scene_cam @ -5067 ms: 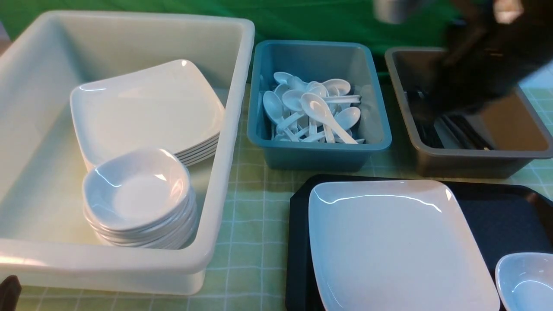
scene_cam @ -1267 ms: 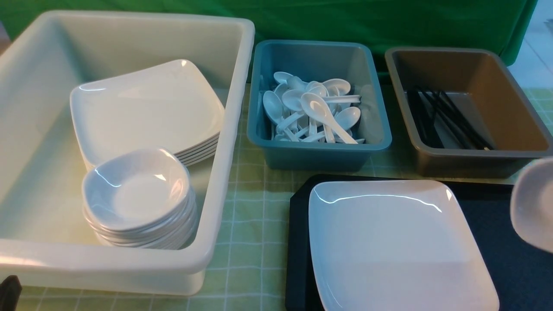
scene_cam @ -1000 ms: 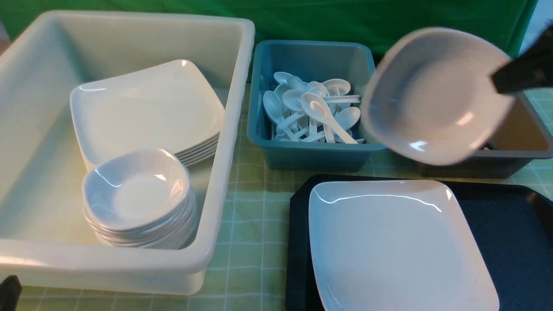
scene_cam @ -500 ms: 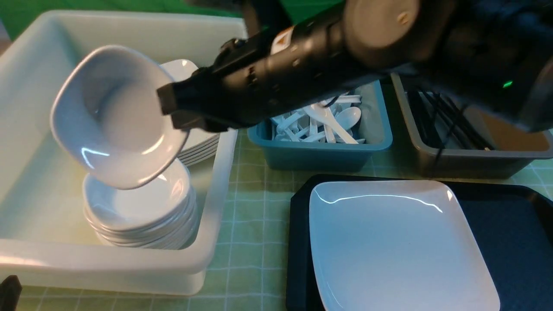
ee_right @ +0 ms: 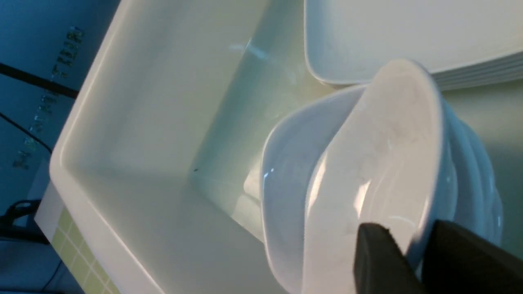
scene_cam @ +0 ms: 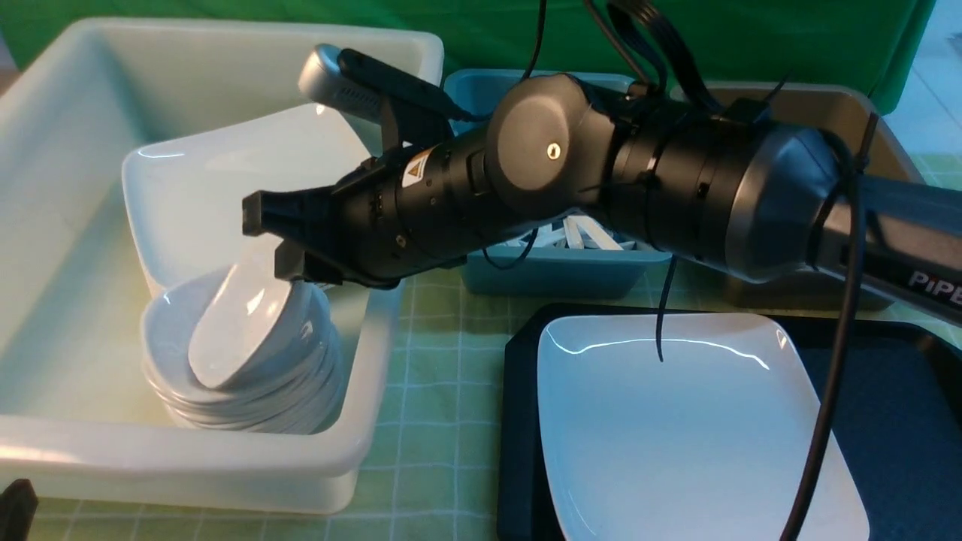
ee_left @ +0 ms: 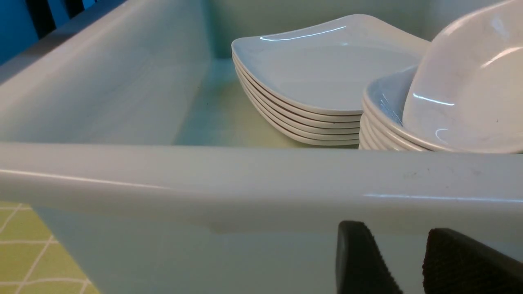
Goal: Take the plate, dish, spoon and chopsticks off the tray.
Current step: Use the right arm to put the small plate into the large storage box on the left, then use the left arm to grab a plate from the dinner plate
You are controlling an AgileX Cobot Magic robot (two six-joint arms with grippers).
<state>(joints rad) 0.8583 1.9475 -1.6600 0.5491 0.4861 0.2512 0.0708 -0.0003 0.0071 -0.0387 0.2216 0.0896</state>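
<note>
My right gripper (scene_cam: 276,242) reaches left across the table into the cream tub (scene_cam: 188,458). It is opening around the rim of a small white dish (scene_cam: 248,323), which leans tilted on a stack of like dishes (scene_cam: 248,409). The right wrist view shows the jaws (ee_right: 408,232) parted around that dish's rim. The large white square plate (scene_cam: 691,428) lies on the black tray (scene_cam: 887,398). No spoon or chopsticks show on the tray. My left gripper (ee_left: 394,230) is open and empty, low against the tub's outer wall (ee_left: 245,183).
A stack of square plates (scene_cam: 195,188) sits in the cream tub behind the dishes. The teal tub (scene_cam: 556,270) of spoons and the brown tub (scene_cam: 857,105) are mostly hidden behind my right arm. Green checked cloth covers the table.
My right arm picked the dish up from the tray's right side, swung it left over the tubs, and lowered it onto the dish stack. The left arm has not moved.
</note>
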